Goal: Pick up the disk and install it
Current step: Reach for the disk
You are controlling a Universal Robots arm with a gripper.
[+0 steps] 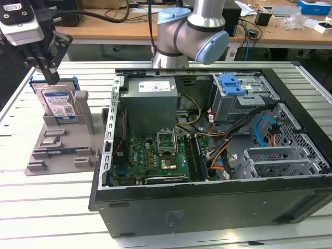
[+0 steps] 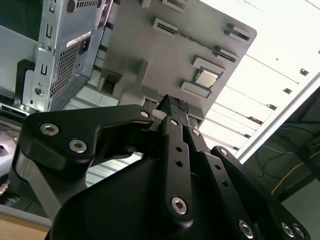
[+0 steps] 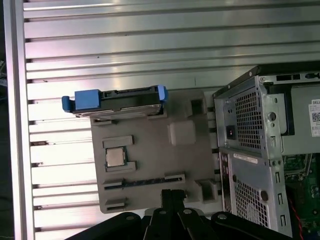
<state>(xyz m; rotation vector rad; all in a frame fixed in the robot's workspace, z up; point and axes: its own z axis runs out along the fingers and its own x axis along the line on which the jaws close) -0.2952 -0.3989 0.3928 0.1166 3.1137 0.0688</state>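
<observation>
Links of the arm [image 1: 192,28] rise behind the open computer case [image 1: 207,207], and its wrist reaches to the exterior view's left. There the end effector [image 1: 50,78] points down at a slight tilt, with its black fingers drawn narrow against each other and nothing between them. Its tips hang just above the top edge of the disk [image 1: 58,102], apart from it. The disk stands upright on edge in its blue carrier, slotted into a grey fixture tray [image 1: 57,150] on the slatted metal counter [image 1: 46,207], beside the case. In the first wrist view the closed fingertips [image 3: 172,196] sit over the tray's [image 3: 150,150] edge, while the disk [image 3: 117,100] lies across the tray's far end.
</observation>
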